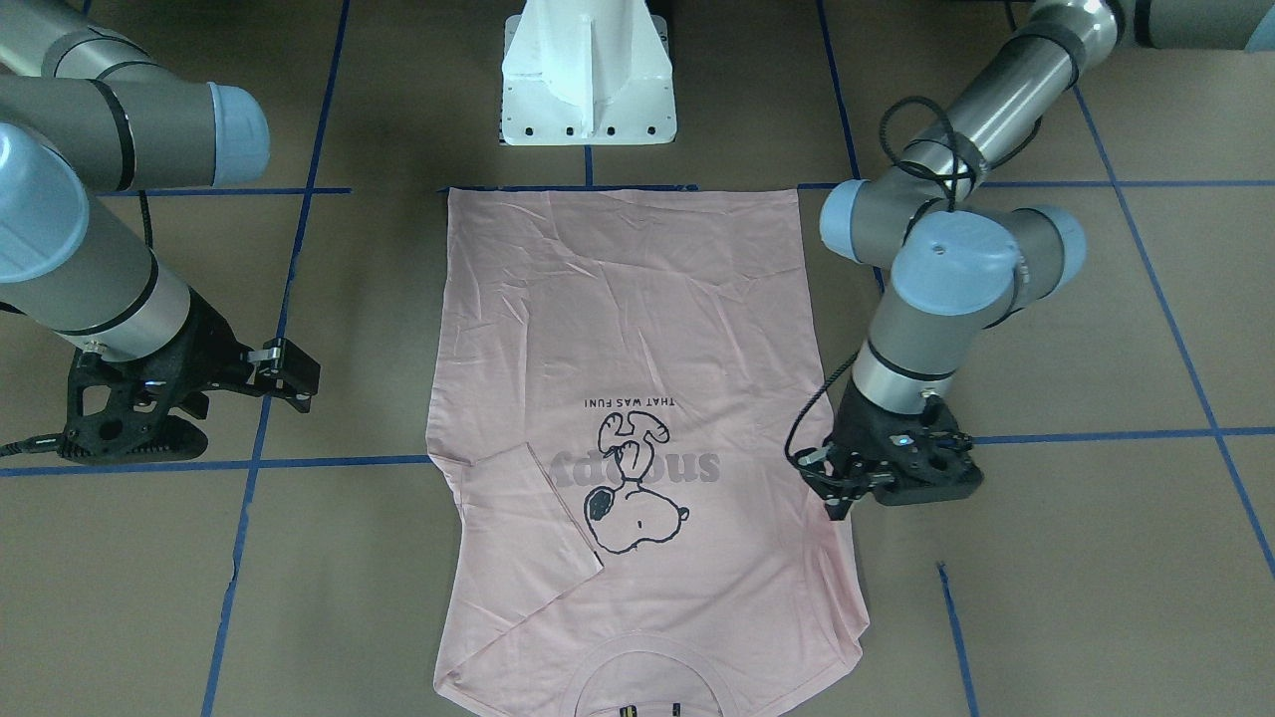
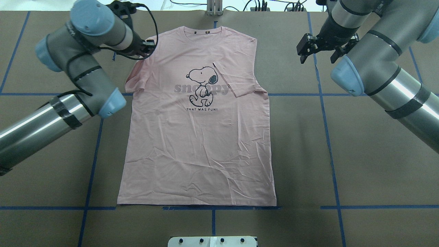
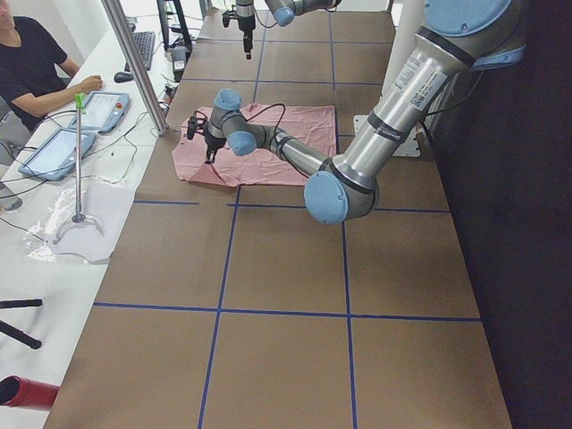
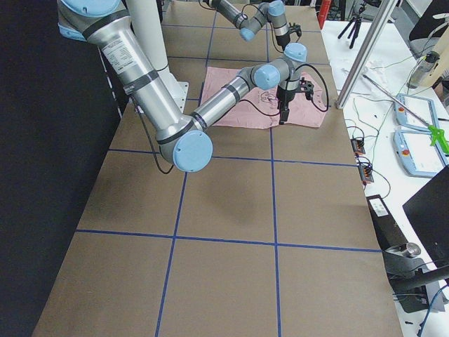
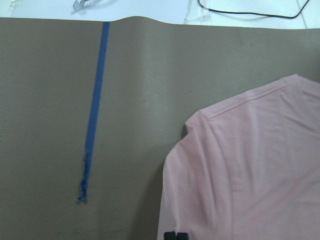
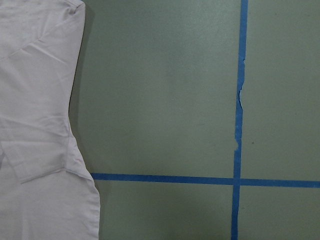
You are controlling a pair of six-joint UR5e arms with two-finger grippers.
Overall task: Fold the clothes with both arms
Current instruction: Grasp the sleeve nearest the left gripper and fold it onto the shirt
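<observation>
Brown table (image 2: 343, 154) paper with blue tape lines (image 2: 329, 137) carries 1 pale pink T-shirt (image 2: 195, 147), print up, hem nearest the robot, collar far. Black-outline Snoopy (image 2: 202, 85) overlaps the grey lettering (image 2: 181, 88). The right sleeve (image 2: 240, 79) is folded inward and the left sleeve (image 2: 135, 77) is held up by the left gripper. The left gripper (image 2: 146, 49) hangs over the left shoulder, jaws shut. The right gripper (image 2: 319, 58) hovers beside the shirt, jaws apart.

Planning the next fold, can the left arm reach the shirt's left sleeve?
Yes: the left gripper is at the shoulder edge of the T-shirt, already holding that sleeve in its shut jaws.
</observation>
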